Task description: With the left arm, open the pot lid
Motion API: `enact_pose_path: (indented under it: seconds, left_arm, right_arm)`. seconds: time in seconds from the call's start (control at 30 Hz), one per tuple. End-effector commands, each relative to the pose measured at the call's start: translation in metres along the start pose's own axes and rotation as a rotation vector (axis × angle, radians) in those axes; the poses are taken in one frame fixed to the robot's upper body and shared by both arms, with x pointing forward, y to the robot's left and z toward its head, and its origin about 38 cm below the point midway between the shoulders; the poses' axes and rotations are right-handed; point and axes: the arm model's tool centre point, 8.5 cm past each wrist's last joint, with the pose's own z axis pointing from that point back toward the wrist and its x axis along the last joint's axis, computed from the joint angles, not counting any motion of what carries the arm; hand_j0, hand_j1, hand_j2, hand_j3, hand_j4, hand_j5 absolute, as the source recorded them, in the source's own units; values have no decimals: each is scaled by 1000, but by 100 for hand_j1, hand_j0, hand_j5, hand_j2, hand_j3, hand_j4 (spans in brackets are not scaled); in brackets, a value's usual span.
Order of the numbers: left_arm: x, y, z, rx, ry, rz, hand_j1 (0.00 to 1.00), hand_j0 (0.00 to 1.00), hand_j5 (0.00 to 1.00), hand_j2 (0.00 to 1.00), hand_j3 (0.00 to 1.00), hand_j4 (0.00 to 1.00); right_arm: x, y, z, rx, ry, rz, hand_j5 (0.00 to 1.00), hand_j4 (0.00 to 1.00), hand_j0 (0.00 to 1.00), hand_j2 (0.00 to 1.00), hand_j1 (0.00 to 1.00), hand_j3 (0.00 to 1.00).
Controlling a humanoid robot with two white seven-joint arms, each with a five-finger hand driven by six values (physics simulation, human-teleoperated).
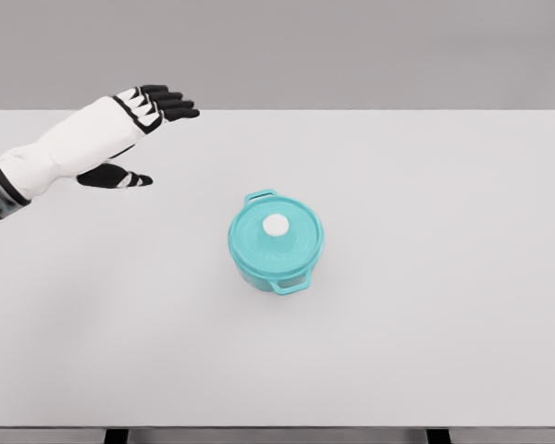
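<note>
A small teal pot (276, 242) with two side handles stands near the middle of the white table (425, 305). Its teal lid (291, 242) sits closed on top, with a white round knob (276, 225) at the centre. My left hand (150, 129) hovers above the table's far left, well up and left of the pot. Its black fingers (166, 102) are stretched out flat and the thumb (120, 178) hangs below, with nothing held. The white forearm (69, 148) enters from the left edge.
The table's far edge runs along the top and its near edge along the bottom of the view. Nothing else stands on it.
</note>
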Motion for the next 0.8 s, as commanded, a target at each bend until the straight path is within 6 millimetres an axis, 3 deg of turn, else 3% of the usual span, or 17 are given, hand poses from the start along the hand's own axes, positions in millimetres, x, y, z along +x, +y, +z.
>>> enact_pose_path:
  seconds: [0.0,0.1,0.2,0.43,0.57,0.63,0.77]
  left_arm:
    - [33,-67,-27,-200,-122,69,100,100,100,100,100,100]
    - [34,-71,-49,-276,-173,35,100,100,100,100,100,100]
    - [38,-57,-74,-347,-245,-57,100,100,100,100,100,100]
    - [31,-41,-98,-462,-274,-232,100,100,100,100,100,100]
    - [55,-33,-132,-493,-369,-333,100,100,100,100,100,100]
    - [56,-26,-137,-493,-375,-355,100,100,100,100,100,100]
    - [80,-33,-158,-473,-443,-347,100,100,100,100,100,100]
  right_arm:
    - [0,0,0,1,0,0,100,100,100,100,100,100]
    - [0,0,0,1,0,0,100,100,100,100,100,100]
    - [0,0,0,1,0,0,100,100,100,100,100,100]
    - [0,0,0,1,0,-1,100,100,100,100,100,100]
    - [0,0,0,0,0,-1,100,100,100,100,100,100]
    - [0,0,0,0,0,-1,100,100,100,100,100,100]
    - [0,0,0,1,0,-1,100,100,100,100,100,100]
